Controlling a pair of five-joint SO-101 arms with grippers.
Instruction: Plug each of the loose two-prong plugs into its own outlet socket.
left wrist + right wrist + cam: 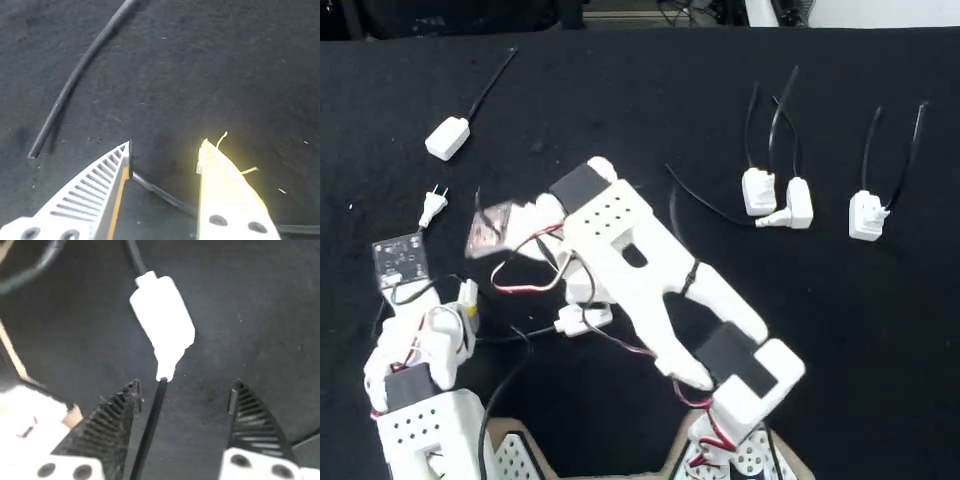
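A loose white two-prong plug (433, 206) lies at the left of the black table, below a white outlet socket (447, 138) with a black cord. In the right wrist view my right gripper (185, 387) is open, its black fingers (112, 415) on either side of the cord below a white connector body (162, 325) with a black cord at each end. That white piece (582, 318) lies under the right arm (620, 240). My left gripper (165, 147) is open low over the cloth, straddling a thin black cord (160, 192). Another loose cord (75, 80) lies beyond it.
Three white sockets with black cords sit at the far right (758, 190), (798, 204), (865, 215). The right arm stretches diagonally across the table's middle. The left arm (415, 360) stands at the near left corner, with servo wires around it.
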